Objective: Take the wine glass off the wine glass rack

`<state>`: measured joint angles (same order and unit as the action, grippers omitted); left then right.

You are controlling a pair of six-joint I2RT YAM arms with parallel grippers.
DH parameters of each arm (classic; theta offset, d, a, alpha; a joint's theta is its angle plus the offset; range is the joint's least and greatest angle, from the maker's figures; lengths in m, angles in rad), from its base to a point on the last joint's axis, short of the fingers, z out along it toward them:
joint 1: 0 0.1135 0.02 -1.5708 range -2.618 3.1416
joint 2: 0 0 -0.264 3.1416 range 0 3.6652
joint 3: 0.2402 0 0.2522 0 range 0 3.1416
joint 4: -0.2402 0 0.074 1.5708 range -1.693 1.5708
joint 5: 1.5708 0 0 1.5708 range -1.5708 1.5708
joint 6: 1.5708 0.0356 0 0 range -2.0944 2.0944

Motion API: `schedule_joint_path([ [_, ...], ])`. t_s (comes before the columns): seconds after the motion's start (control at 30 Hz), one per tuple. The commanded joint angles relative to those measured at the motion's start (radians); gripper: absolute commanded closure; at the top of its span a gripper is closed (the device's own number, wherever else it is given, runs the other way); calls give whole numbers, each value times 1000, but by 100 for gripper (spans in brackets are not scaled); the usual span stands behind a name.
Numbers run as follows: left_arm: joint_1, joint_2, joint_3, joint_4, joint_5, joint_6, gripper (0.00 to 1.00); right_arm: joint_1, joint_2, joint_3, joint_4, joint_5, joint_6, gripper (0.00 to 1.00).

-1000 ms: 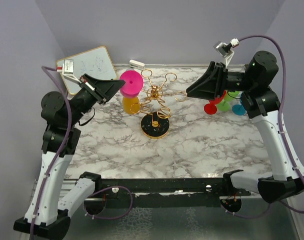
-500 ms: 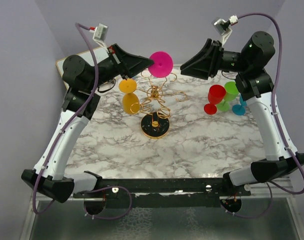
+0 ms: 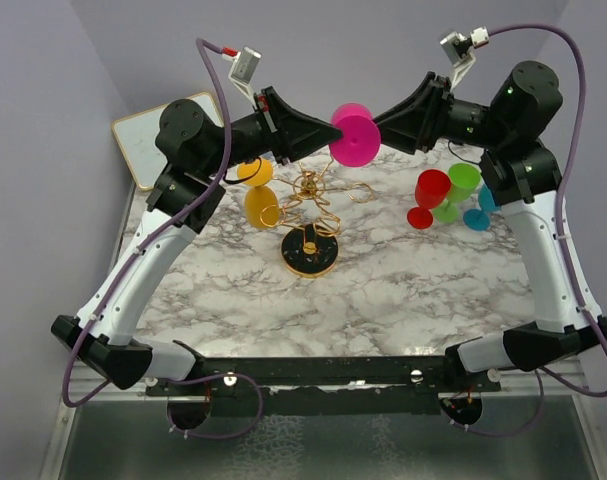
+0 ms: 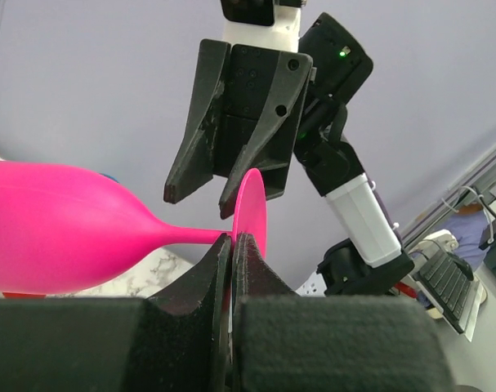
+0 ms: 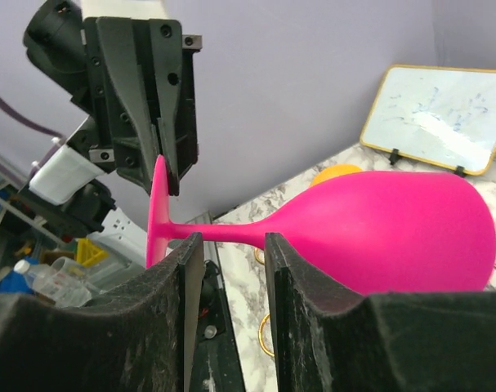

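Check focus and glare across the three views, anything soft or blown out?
Top external: even soft light, crisp, only faint shadows on the marble table. Left wrist: left tool soft up close at the bottom edge; pink wine glass and right tool sharp. Right wrist: glass sharp, bright patch on the whiteboard, likely glare.

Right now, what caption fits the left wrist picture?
Left fingers pinch the pink glass by the rim of its foot; right fingers hover open near its foot.
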<state>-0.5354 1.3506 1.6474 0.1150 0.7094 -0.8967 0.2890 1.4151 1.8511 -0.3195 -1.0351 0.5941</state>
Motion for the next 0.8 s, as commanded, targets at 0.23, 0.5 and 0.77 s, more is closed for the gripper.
schedule_joint_path([
  [0.23,-11,-30,24,-31,-39,62,100,9,-141,-18,-116,209,-101,56],
  [0.5,-18,-19,33,-24,-39,59,100,9,-145,-48,-70,84,-50,57],
  [0.77,-39,6,49,-7,-39,48,100,9,-137,-37,-94,57,-68,59],
])
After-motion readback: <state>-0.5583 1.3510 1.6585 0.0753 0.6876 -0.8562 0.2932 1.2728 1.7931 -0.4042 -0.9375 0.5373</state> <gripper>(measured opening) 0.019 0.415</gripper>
